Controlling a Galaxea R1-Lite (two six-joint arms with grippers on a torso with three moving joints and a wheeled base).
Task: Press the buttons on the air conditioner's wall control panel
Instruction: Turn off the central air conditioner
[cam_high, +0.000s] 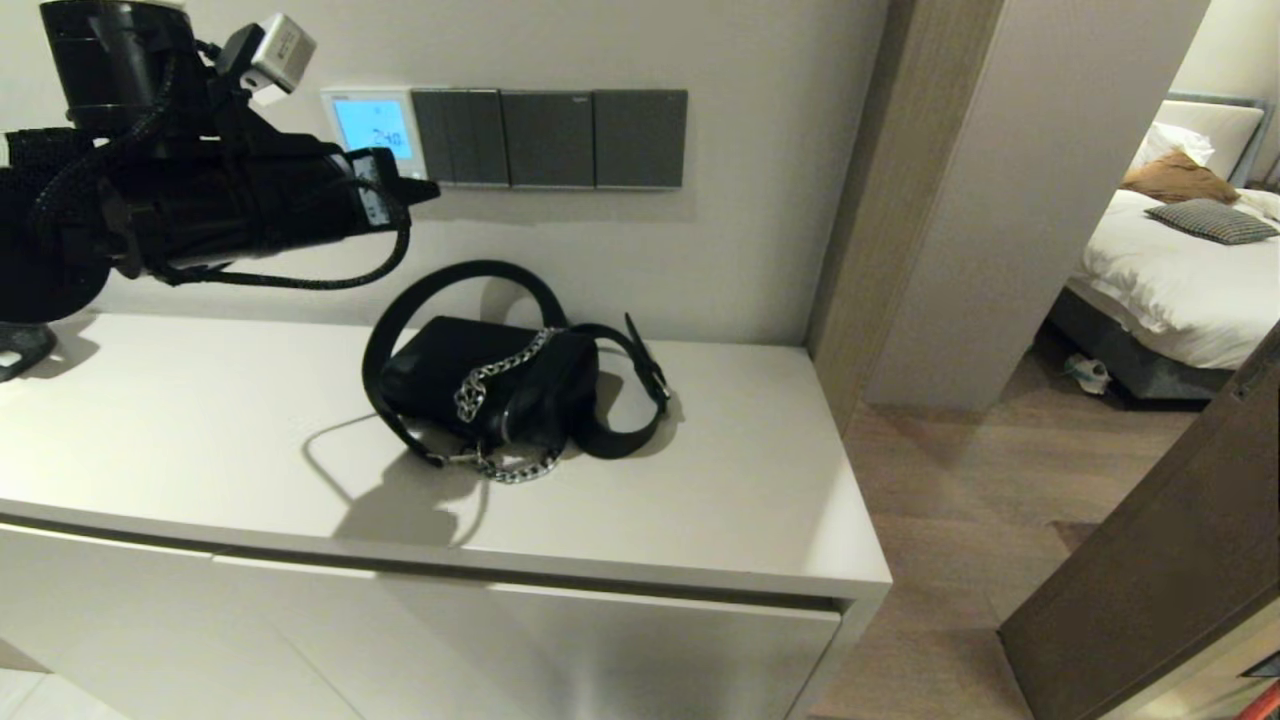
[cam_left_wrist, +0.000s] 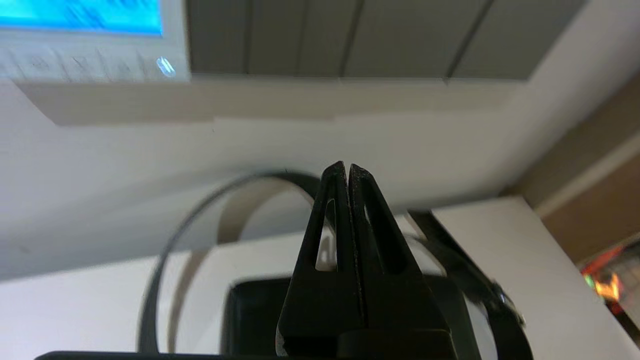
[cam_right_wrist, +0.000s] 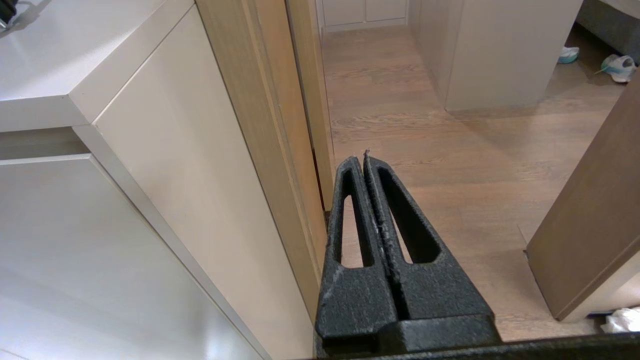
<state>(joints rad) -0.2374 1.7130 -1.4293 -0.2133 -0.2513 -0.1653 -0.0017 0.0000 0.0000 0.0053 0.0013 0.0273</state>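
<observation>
Wall (cam_high: 760, 250), left tool (cam_left_wrist: 347, 170) closed, empty, below control panel (cam_high: 370, 128) edge.

Glowing blue screen of the wall control panel (cam_high: 372, 127) with pale digits too small to read, no other legible text

Soft indoor light, blurred left-wrist view

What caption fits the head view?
Left gripper shut, raised beside the lit wall control panel, above a black bag.
</observation>
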